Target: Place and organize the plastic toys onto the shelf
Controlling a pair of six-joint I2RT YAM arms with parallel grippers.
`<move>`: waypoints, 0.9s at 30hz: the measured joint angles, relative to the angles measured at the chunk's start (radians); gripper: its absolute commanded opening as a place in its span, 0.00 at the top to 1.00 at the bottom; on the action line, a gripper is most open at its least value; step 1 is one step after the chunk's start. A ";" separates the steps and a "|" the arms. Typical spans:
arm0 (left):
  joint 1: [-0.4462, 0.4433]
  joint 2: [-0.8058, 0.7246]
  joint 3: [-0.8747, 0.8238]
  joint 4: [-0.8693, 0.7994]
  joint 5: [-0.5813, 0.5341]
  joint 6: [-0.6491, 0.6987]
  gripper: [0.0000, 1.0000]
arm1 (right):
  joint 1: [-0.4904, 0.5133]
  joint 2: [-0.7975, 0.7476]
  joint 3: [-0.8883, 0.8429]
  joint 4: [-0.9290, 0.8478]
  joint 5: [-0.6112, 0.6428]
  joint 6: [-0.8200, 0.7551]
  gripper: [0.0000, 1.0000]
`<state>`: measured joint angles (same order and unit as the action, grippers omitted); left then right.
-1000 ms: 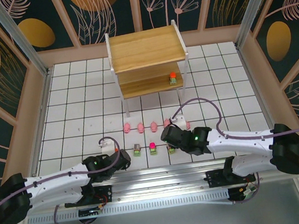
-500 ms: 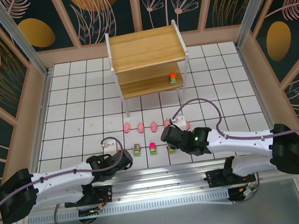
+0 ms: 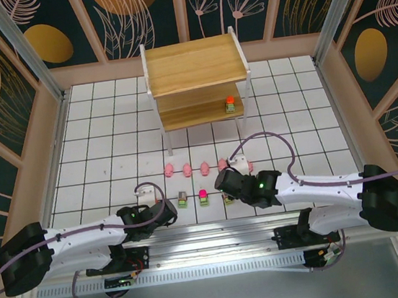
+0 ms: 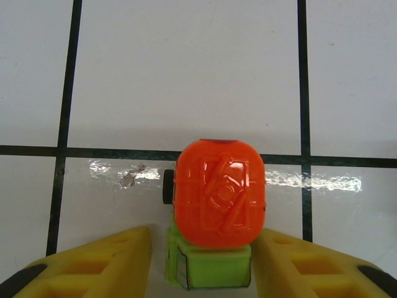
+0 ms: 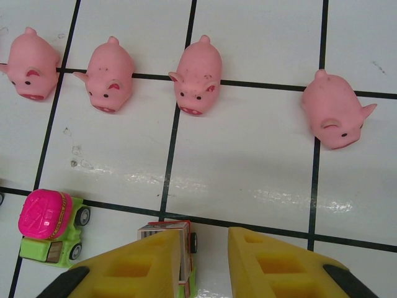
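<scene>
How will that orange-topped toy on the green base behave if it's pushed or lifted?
The orange-topped toy probably rolls if nudged: a small black wheel shows at its side. Its moulded plastic looks hard and glossy, so it may slip in the jaws. Smaller than a tile, likely light.

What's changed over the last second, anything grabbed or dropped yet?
The left arm shifted slightly right, elbow and wrist alike. Nothing was visibly taken hold of or let go: the left gripper straddles the orange-topped toy, a gap showing on one side. The right arm, the pink pigs, the shelf and the toy on its lower board stayed put.
</scene>
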<state>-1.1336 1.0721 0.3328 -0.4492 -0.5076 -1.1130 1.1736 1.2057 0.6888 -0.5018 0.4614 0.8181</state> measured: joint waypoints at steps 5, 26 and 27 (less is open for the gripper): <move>0.000 0.016 0.005 0.009 -0.005 0.000 0.65 | 0.000 0.000 0.000 0.000 0.000 0.000 0.75; -0.002 0.079 0.208 -0.004 -0.037 0.078 0.81 | 0.001 -0.089 -0.018 -0.032 0.045 0.029 0.77; -0.002 0.099 0.238 -0.004 -0.043 0.092 0.81 | -0.001 -0.105 -0.018 -0.038 0.050 0.032 0.77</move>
<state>-1.1355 1.1709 0.5713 -0.4534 -0.5510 -1.0210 1.1728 1.1007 0.6708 -0.5396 0.5114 0.8501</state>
